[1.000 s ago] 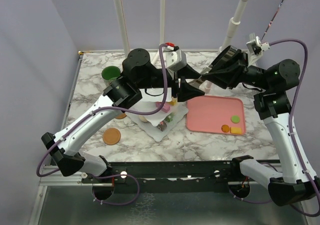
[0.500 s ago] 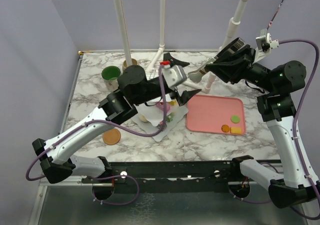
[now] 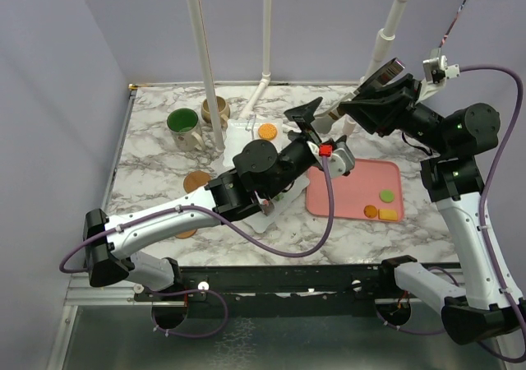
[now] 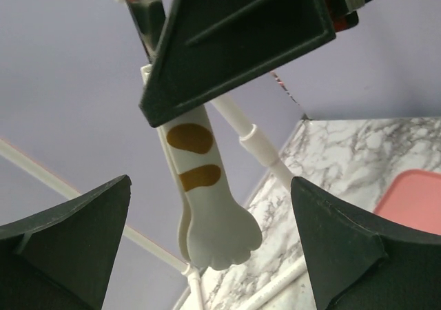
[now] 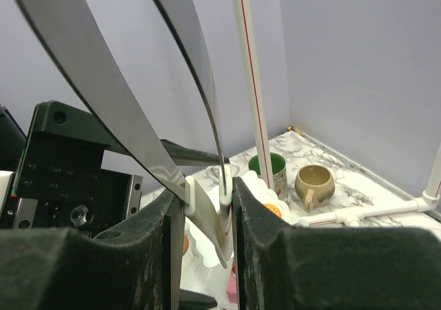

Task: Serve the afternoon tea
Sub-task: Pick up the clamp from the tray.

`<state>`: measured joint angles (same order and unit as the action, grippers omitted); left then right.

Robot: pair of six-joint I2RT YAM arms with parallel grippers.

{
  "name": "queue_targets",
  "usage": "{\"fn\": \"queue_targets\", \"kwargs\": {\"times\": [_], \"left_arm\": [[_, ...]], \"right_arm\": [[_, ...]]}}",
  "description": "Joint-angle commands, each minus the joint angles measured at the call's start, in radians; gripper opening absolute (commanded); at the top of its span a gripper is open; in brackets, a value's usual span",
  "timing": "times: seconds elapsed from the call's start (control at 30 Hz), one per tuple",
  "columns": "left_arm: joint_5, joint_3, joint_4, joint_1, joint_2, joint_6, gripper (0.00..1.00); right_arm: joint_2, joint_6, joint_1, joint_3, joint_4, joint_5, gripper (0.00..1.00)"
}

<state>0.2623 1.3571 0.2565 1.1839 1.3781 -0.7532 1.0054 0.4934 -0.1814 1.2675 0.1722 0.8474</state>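
My right gripper (image 3: 352,112) is shut on white cat-paw tongs (image 3: 331,119) and holds them above the table; in the right wrist view (image 5: 203,207) the fingers pinch the tongs' (image 5: 207,220) two arms. My left gripper (image 3: 324,131) is wide open and raised, with the tongs' paw end (image 4: 213,234) hanging between its fingers (image 4: 83,220), not touching them. The white tiered stand (image 3: 251,138) carries an orange biscuit (image 3: 265,131) on its top plate. A green-lined mug (image 3: 182,124) and a beige mug (image 3: 215,109) stand at the back left. A brown coaster (image 3: 196,181) lies beside the stand.
A pink tray (image 3: 349,191) right of the stand holds a green piece (image 3: 386,196) and orange pieces (image 3: 380,213). White pipe posts (image 3: 204,57) rise behind the stand. The left arm lies across the stand's lower plate (image 3: 265,215). A second coaster (image 3: 186,233) shows under the arm.
My left arm has swung right off the stand and brought its open gripper around the tongs' end, uncovering the top plate. The right gripper has lifted slightly with the tongs.
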Motion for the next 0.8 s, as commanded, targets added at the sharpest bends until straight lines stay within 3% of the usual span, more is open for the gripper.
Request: {"fn": "queue_targets", "kwargs": {"times": [0.0, 0.33, 0.43, 0.63, 0.77], "left_arm": [[0.136, -0.016, 0.114, 0.011, 0.005, -0.083, 0.99], [0.123, 0.06, -0.089, -0.031, 0.053, 0.058, 0.88], [0.073, 0.079, -0.113, -0.035, 0.047, 0.078, 0.77], [0.045, 0.066, -0.116, -0.035, 0.024, 0.058, 0.29], [0.037, 0.044, -0.117, -0.035, 0.005, 0.039, 0.24]], "right_arm": [[-0.022, 0.022, -0.001, -0.014, 0.045, -0.023, 0.02], [-0.029, 0.149, -0.001, -0.051, 0.142, 0.041, 0.03], [-0.033, 0.17, -0.002, -0.066, 0.152, 0.047, 0.03], [-0.028, 0.163, -0.002, -0.046, 0.101, 0.099, 0.08], [-0.021, 0.116, -0.001, -0.002, 0.028, 0.146, 0.19]]}}
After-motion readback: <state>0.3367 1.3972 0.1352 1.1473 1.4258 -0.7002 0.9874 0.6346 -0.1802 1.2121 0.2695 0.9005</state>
